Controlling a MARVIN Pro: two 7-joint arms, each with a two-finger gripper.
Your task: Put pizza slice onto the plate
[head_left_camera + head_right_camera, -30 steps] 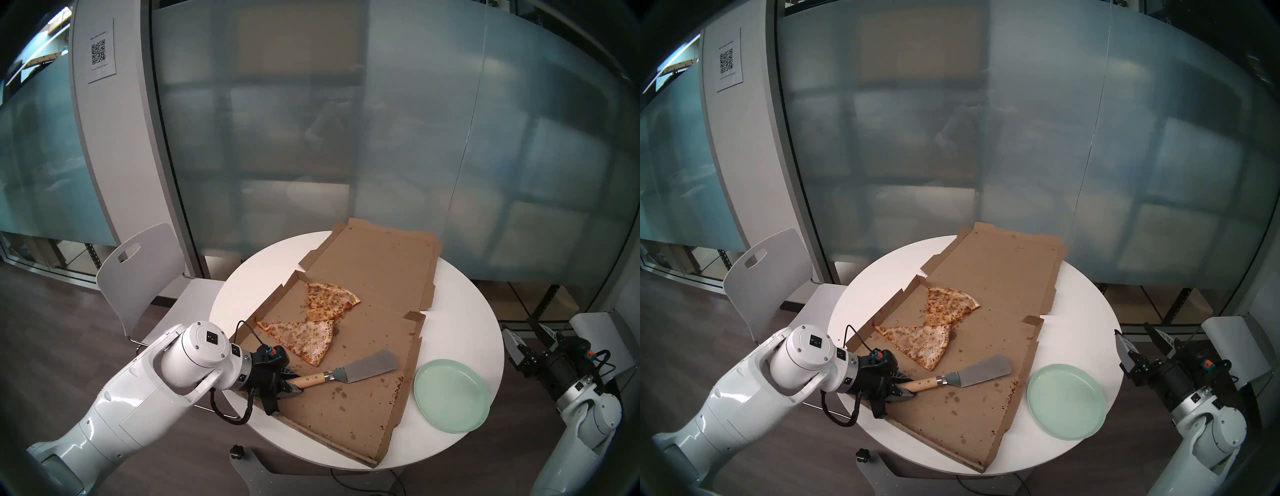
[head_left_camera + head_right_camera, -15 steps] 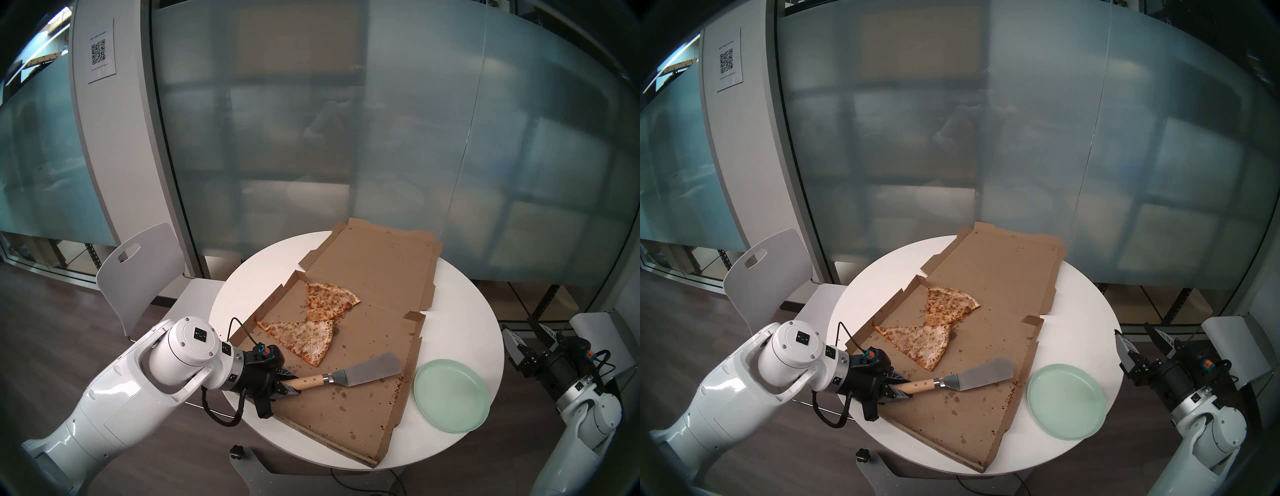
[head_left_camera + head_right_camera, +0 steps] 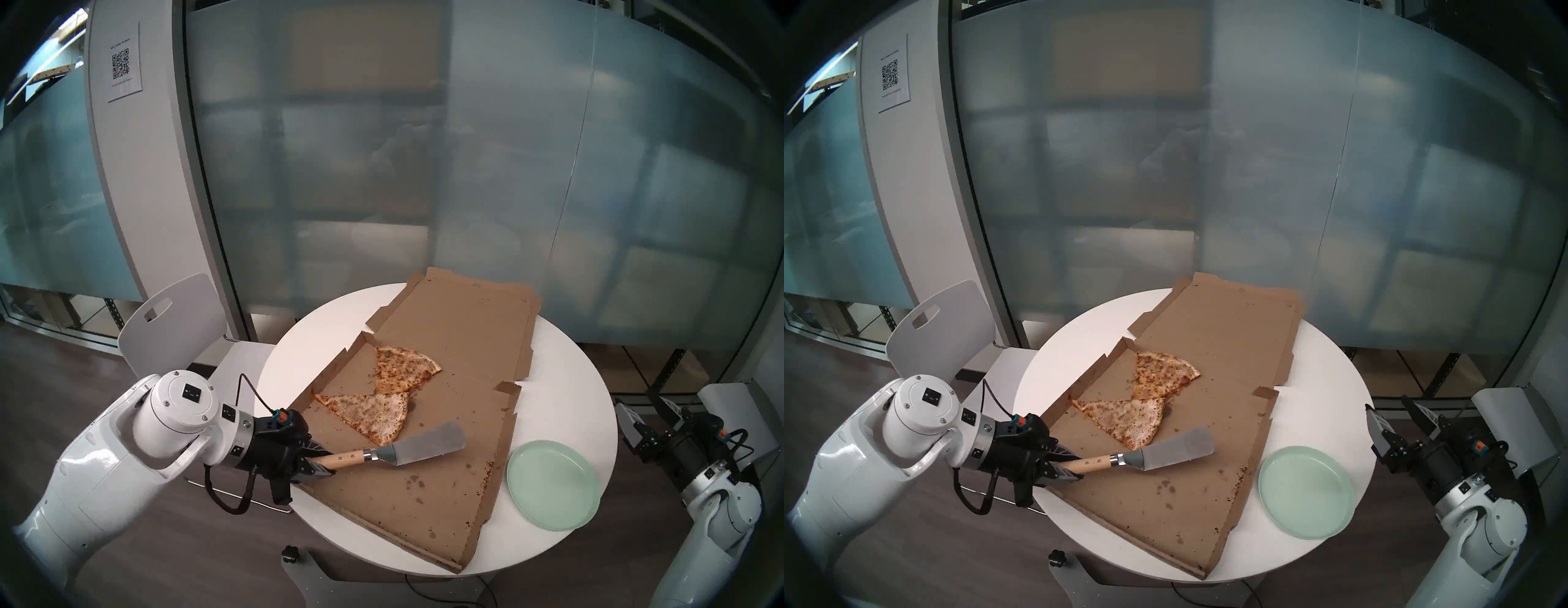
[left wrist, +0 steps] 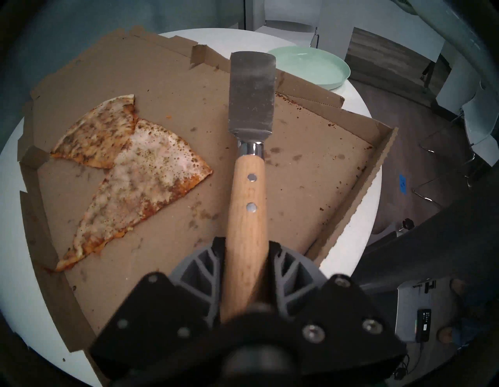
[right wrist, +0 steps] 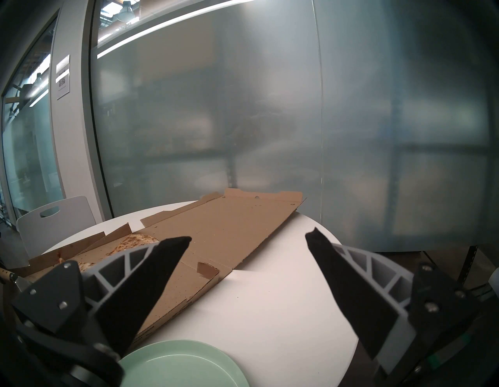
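The pizza slice (image 3: pixel 369 414), long and pale with brown speckles, lies flat in the open cardboard box; it also shows in the left wrist view (image 4: pixel 145 186). My left gripper (image 3: pixel 316 465) is shut on the wooden handle of a metal spatula (image 3: pixel 424 443), at the box's near left edge. The spatula blade (image 4: pixel 252 94) is empty and points toward the plate, its heel just beside the slice's near tip. The mint-green plate (image 3: pixel 553 484) sits empty on the table, right of the box. My right gripper (image 5: pixel 248 237) is open and empty, off the table's right edge behind the plate (image 5: pixel 183 364).
A shorter orange-brown wedge (image 3: pixel 401 368) lies behind the slice, touching its wide end. The flattened pizza box (image 3: pixel 424 501) covers most of the round white table (image 3: pixel 564 382). A white chair (image 3: pixel 169 322) stands at the far left.
My left arm has pulled back to the left with the spatula. The blade has lifted and moved left above the box, away from the plate and up to the slice's near tip. The right arm is still.
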